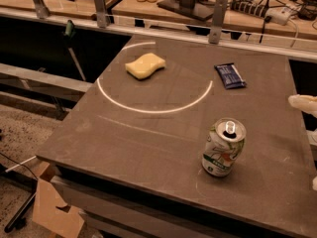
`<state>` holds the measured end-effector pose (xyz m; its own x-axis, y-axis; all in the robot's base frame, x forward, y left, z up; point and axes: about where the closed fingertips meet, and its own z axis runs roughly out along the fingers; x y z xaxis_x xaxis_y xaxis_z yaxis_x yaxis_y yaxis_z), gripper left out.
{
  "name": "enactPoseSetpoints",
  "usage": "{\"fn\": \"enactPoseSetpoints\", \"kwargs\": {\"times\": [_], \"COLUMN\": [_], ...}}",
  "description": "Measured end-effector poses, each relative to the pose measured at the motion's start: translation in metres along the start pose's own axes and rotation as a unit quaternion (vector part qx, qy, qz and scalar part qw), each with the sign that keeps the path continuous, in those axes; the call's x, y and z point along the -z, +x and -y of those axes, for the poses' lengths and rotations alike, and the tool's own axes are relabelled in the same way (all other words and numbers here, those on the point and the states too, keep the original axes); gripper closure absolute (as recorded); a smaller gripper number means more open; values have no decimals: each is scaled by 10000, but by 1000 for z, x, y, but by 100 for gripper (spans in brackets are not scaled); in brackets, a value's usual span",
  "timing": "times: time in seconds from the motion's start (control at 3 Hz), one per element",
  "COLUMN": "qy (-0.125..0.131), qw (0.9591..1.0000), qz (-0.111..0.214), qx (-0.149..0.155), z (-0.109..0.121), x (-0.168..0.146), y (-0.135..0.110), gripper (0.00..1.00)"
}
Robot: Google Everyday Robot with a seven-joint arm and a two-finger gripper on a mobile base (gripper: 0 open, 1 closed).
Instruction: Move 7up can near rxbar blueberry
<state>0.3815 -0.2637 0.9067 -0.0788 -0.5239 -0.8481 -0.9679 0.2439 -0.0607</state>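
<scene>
Gripper [309, 143] is seen at the table's [124, 138] right edge, its pale fingers [301, 103] spread wide with nothing held. The 7up can [224, 147] is stood upright near the front, well apart from the rxbar blueberry [230, 76].

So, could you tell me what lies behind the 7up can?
The rxbar blueberry, flat and apart from the 7up can; nothing looks hidden. The claw is at the right edge.
</scene>
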Motion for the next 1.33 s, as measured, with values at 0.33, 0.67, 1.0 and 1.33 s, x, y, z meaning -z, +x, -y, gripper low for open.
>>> {"fn": "enactPoseSetpoints", "kwargs": {"times": [0.33,0.67,1.0,1.33], "qy": [259,540,492,217], "qw": [9996,9976,9931,9875], "qz": [-59,373,926,1404], "qx": [37,-221,-535,-676], "z": [-5,-8,-7,0], "x": [-10,-45,-70,-94], "y": [-3,-5,-7,-12], "gripper": [0,0,0,0]}}
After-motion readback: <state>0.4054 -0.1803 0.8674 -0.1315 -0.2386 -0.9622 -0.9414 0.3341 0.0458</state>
